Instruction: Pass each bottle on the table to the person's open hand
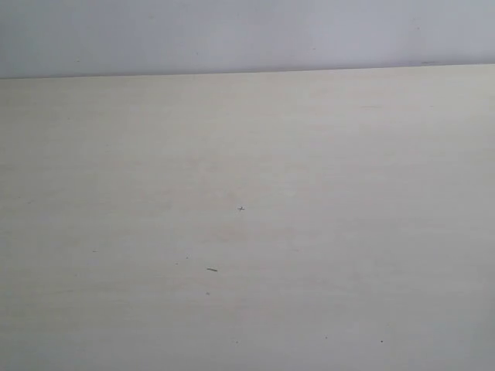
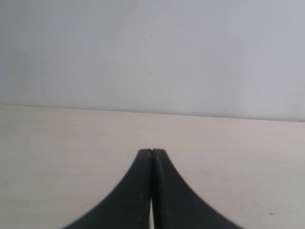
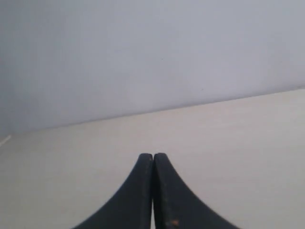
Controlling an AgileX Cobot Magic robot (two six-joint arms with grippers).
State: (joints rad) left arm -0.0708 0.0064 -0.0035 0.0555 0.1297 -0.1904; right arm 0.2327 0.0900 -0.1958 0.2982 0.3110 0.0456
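A pale tabletop (image 1: 247,232) fills the exterior view and runs back to a grey wall (image 1: 232,35), with only a few dark specks (image 1: 212,269) marking it. No bottle shows in any of the three views, nor does the person's open hand, so where the bottles stand cannot be told from here.

The left hand (image 2: 152,150) is clenched, its two black fingers pressed tip to tip with nothing between them, and it points over the tabletop toward the wall. The right hand (image 3: 153,155) is likewise clenched and empty, facing the far edge, which runs slantwise across its view. Neither robot hand appears in the exterior view.

The relation the coming move turns on cannot be read: which way a bottle lies from either hand, how its long axis runs, and which arm is nearer. On this evidence the handover is either finished or not yet begun; the pictures do not settle which, and neither arm has a target in sight.
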